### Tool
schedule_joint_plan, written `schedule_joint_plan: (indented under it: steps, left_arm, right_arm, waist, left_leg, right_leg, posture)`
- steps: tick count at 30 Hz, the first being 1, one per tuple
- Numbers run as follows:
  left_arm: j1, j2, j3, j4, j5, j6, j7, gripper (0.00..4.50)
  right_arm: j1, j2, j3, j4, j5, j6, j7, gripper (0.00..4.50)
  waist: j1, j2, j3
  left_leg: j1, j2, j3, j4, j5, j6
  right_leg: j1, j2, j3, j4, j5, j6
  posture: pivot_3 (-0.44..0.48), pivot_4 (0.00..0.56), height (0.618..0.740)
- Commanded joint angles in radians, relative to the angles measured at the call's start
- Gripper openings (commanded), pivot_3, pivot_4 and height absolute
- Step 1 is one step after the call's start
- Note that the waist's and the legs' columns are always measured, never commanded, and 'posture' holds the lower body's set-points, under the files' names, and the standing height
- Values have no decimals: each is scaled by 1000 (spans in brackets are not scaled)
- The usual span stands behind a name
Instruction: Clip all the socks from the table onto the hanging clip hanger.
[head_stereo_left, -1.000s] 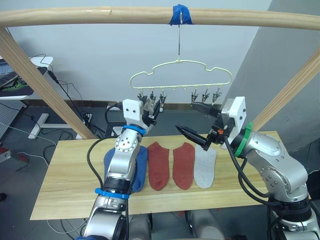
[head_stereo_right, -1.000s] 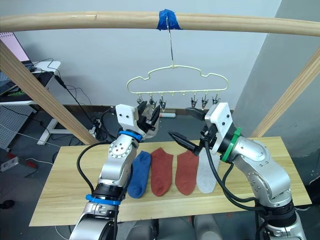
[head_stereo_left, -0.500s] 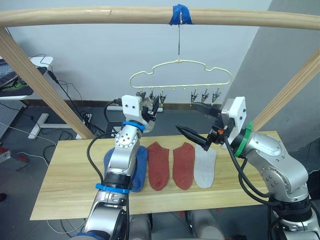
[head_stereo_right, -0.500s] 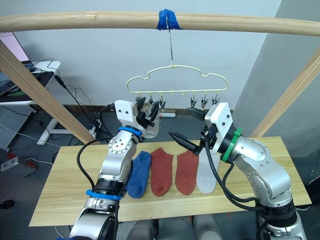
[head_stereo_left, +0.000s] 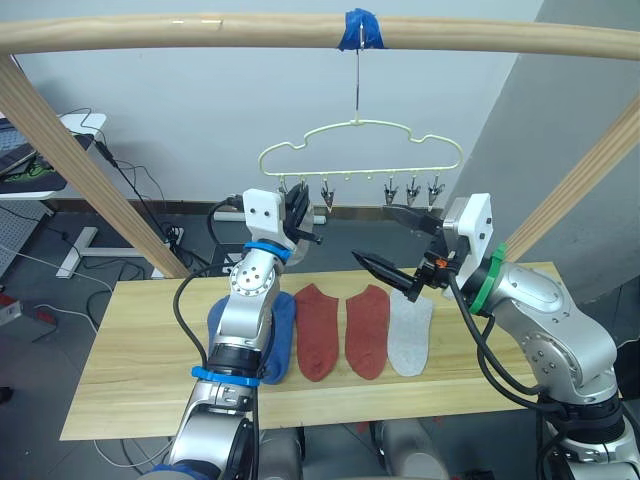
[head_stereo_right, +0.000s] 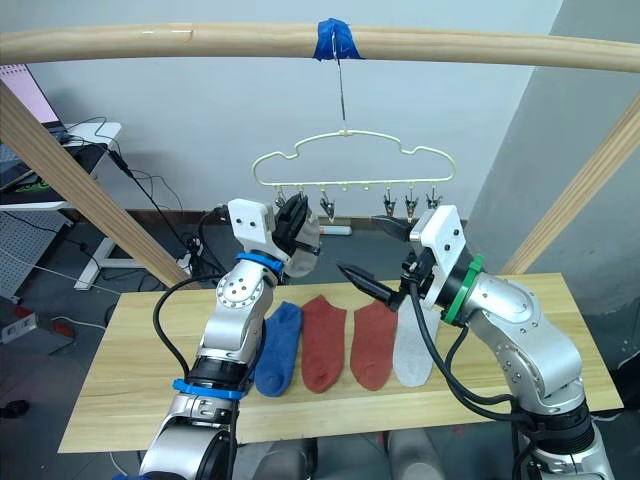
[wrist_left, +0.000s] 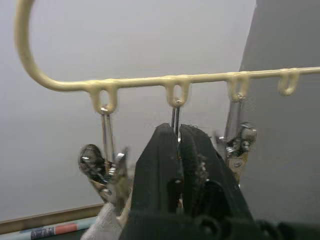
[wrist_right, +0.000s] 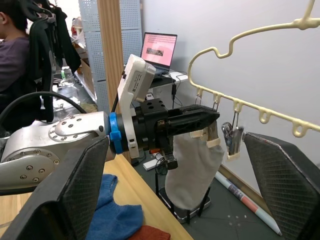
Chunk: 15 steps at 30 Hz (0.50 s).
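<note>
Blue sock (head_stereo_right: 280, 348), red socks (head_stereo_right: 323, 342), cream hanger (head_stereo_right: 350, 160)

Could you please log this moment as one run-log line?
left gripper: shut on clip by grey sock, at clip hanger | right gripper: open, idle | table: five socks left

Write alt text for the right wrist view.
A light grey sock hangs at the clips of the cream clip hanger, the left gripper's jaws shut on a clip. A blue sock lies on the table below; the right gripper's open fingers frame the scene.
</note>
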Motion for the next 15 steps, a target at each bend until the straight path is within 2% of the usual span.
schedule_joint_plan:
  steps: [1,4,7,12,15]
  left_arm:
    - [-18,3,4,-18,-1,-15,-2,12]
    - [-3,32,-5,-69,-21,81,-53,12]
    - [2,69,15,-136,-97,242,-122,12]
    - [2,141,20,-221,-198,483,-219,12]
    - [10,218,66,-256,-332,696,-315,12]
  right_arm:
    - [0,-4,-19,-22,10,-14,0,4500]
    - [40,-75,30,57,-110,22,-28,4500]
    - [70,-135,83,205,-222,48,-57,4500]
    - [71,-155,148,339,-272,5,29,4500]
    - [15,-151,282,549,-397,-93,90,4500]
  waist:
    - [0,0,0]
    - [0,0,0]
    - [1,0,0]
    - [-13,1,0]
    - [-30,1,0]
  left_leg:
    - [0,0,0,0,0,0]
    - [0,0,0,0,0,0]
    - [0,0,0,0,0,0]
    - [2,0,0,0,0,0]
    - [4,1,1,0,0,0]
  right_leg:
    - [0,0,0,0,0,0]
    - [0,0,0,0,0,0]
    - [1,0,0,0,0,0]
    - [1,1,0,1,0,1]
    - [3,1,1,1,-2,4]
  posture:
    - [-214,193,740]
    - [-203,195,740]
    - [-193,197,740]
    - [-186,197,740]
    - [-179,195,740]
